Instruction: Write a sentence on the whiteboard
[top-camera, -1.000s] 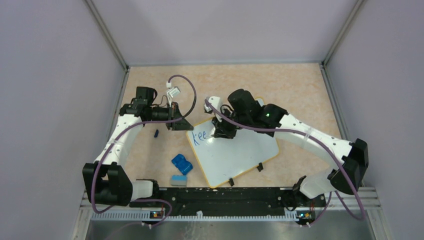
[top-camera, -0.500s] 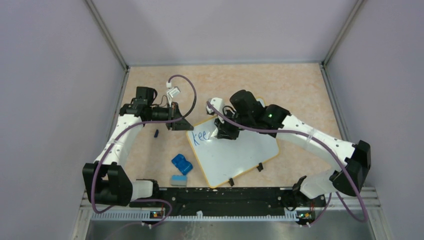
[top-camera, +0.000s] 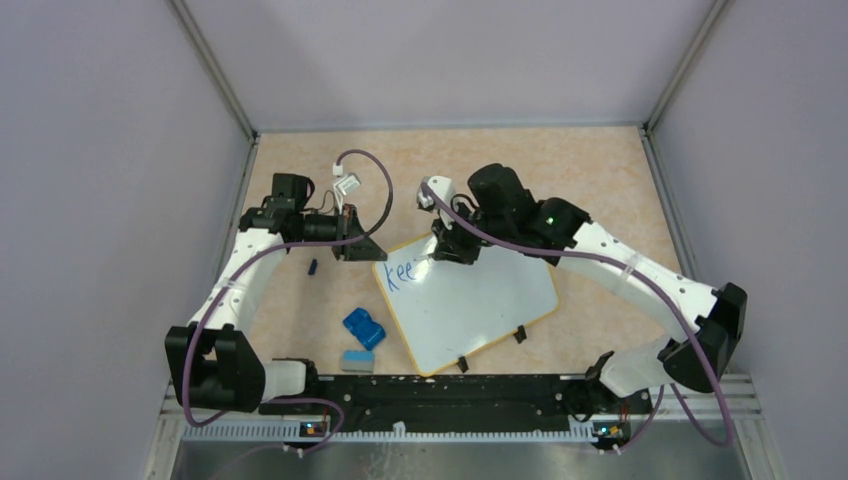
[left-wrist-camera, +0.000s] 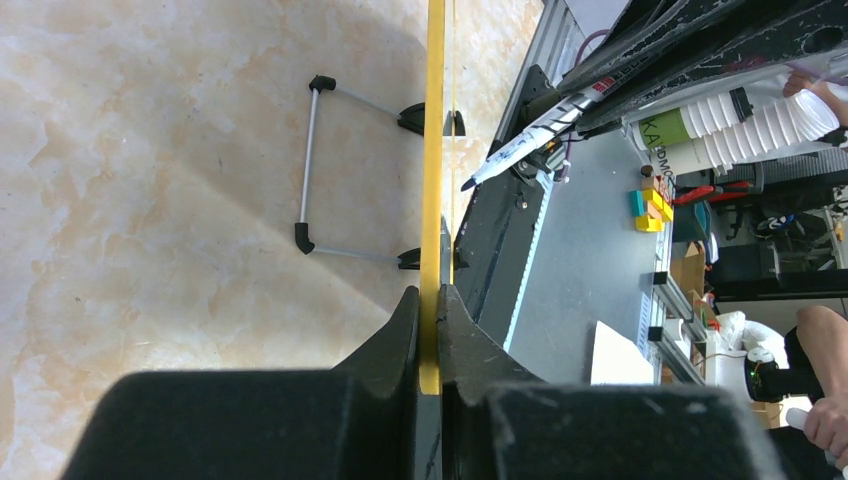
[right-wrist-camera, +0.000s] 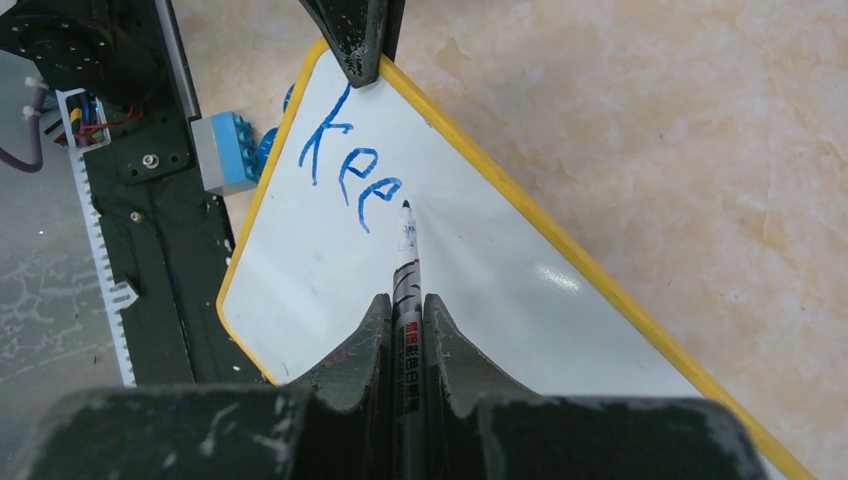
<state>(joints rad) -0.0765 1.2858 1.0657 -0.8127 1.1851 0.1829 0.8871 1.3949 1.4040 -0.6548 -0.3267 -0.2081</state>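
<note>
Three letters were up: the sentence (right-wrist-camera: 350, 168) read only "kee" in blue, so the first word was in hand. The right gripper (right-wrist-camera: 405, 300) was clenched on the marker (right-wrist-camera: 405, 262), its tip just beside the last "e". Whether it touched, I couldn't tell. The whiteboard (top-camera: 480, 310) stood askew on the table (top-camera: 580, 180), beneath that gripper, and the left gripper (left-wrist-camera: 428, 298) pinched its yellow rim at the far-left corner. Next, I'd judge, a "p": steady downstroke, light pressure.
</note>
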